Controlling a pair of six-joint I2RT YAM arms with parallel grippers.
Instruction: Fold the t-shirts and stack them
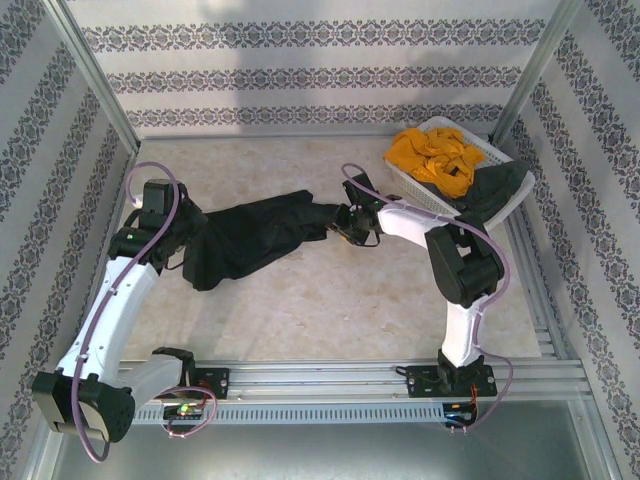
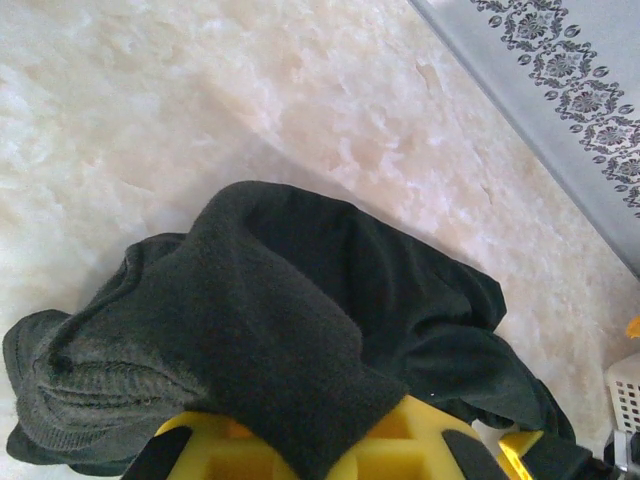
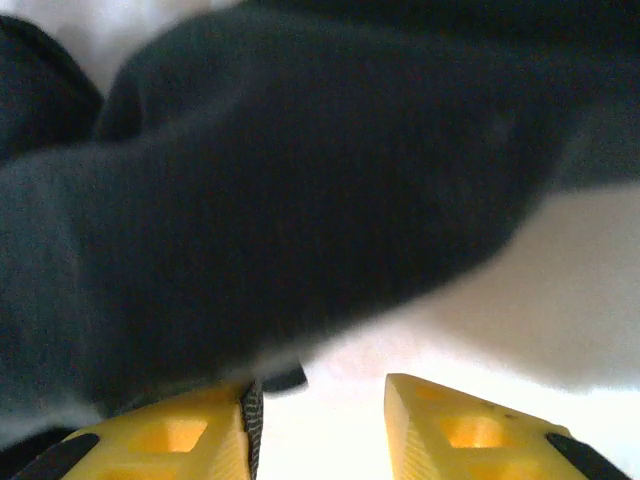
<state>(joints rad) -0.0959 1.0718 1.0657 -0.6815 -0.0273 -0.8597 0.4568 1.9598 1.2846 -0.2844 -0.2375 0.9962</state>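
Observation:
A large black t-shirt [image 1: 260, 235] lies crumpled in a long band across the marble table, stretched between my two grippers. At its left end, my left gripper [image 1: 195, 245] is shut on the cloth. In the left wrist view a thick fold of the black t-shirt [image 2: 300, 300] runs down between the yellow fingers [image 2: 440, 450]. My right gripper [image 1: 340, 225] is at the shirt's right end and stands open. In the right wrist view the gap of the right gripper [image 3: 320, 400] holds only bare table, with the black t-shirt [image 3: 300, 170] just beyond. A mustard-yellow t-shirt [image 1: 435, 160] and a dark grey t-shirt [image 1: 497, 190] are at the back right.
A white slatted basket [image 1: 432, 124] stands at the back right corner, holding the yellow shirt and the dark grey one. Patterned walls close in the table on three sides. An aluminium rail [image 1: 330, 375] runs along the near edge.

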